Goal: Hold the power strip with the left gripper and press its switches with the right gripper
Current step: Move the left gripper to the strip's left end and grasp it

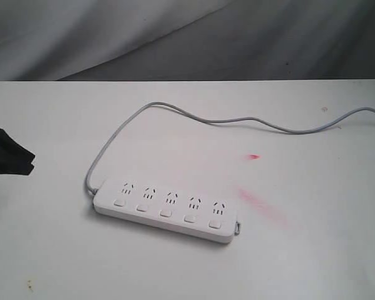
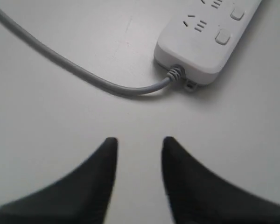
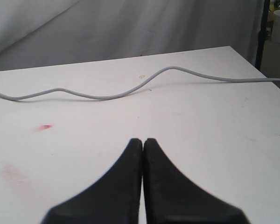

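Power strip (image 1: pixel 155 206), five sockets (image 1: pixel 170 197), five switches (image 1: pixel 166 213), one cord (image 3: pixel 102 97) — left gripper (image 2: pixel 140 140) parted, right gripper (image 3: pixel 143 141) pressed together

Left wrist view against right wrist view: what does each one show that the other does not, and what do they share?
Only the left wrist view shows the power strip, one end of it with two buttons, and the left gripper with its fingers apart. Only the right wrist view shows the right gripper with its fingers pressed together, a red mark on the table, and the grey cloth behind. Both show the grey cord lying on the white table.
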`<state>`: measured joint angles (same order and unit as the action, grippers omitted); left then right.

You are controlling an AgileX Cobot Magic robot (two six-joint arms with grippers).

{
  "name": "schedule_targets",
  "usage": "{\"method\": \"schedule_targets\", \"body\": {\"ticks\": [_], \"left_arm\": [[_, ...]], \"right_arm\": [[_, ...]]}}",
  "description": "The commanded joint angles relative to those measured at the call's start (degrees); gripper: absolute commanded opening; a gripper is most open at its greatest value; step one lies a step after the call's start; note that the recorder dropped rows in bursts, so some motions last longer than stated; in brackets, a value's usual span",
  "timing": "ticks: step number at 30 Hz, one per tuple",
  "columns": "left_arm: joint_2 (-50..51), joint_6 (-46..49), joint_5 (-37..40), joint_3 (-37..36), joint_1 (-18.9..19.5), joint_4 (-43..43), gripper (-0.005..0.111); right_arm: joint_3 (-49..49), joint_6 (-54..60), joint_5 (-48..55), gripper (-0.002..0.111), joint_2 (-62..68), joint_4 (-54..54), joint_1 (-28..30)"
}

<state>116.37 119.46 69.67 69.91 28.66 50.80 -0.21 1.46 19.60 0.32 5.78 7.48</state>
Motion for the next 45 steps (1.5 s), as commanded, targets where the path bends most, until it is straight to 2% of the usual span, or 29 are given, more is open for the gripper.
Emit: {"method": "schedule_targets", "body": {"ticks": [1,2,4,11,18,24,31,35,41,45], "left_arm": [[2.2,0.5,0.3,0.4,-1.5,-0.3,0.084],[2.8,0.5,0.3,0.4,-2.1,-0.6,0.095],[3.8,0.5,0.3,0.4,-3.8,-0.9,0.104],[4.6,0.5,0.3,2.4,-9.8,-0.9,0.105],[5.9,0.5,0.3,3.4,-15.0,-5.4,0.104],[8.9,0.5,0.3,3.7,-19.3,-5.8,0.104],[9.7,0.5,-6.7,4.3,-20.3,-1.2,0.104],[13.9,0.5,-1.4,7.8,-20.3,-3.2,0.104],[15.6,0.5,0.0,9.7,-20.3,-4.8,0.104],[15.7,0.5,0.3,10.4,-22.0,-6.5,0.104]], "right_arm": [[0.2,0.0,-0.1,0.000,-0.3,-0.3,-0.2],[0.2,0.0,-0.1,0.000,-0.3,-0.3,-0.2],[0.2,0.0,-0.1,0.000,-0.3,-0.3,-0.2],[0.2,0.0,-0.1,0.000,-0.3,-0.3,-0.2],[0.2,0.0,-0.1,0.000,-0.3,-0.3,-0.2],[0.2,0.0,-0.1,0.000,-0.3,-0.3,-0.2],[0.2,0.0,-0.1,0.000,-0.3,-0.3,-0.2],[0.2,0.0,-0.1,0.000,-0.3,-0.3,-0.2],[0.2,0.0,-0.1,0.000,-0.3,-0.3,-0.2],[0.2,0.0,-0.1,0.000,-0.3,-0.3,-0.2]]}}
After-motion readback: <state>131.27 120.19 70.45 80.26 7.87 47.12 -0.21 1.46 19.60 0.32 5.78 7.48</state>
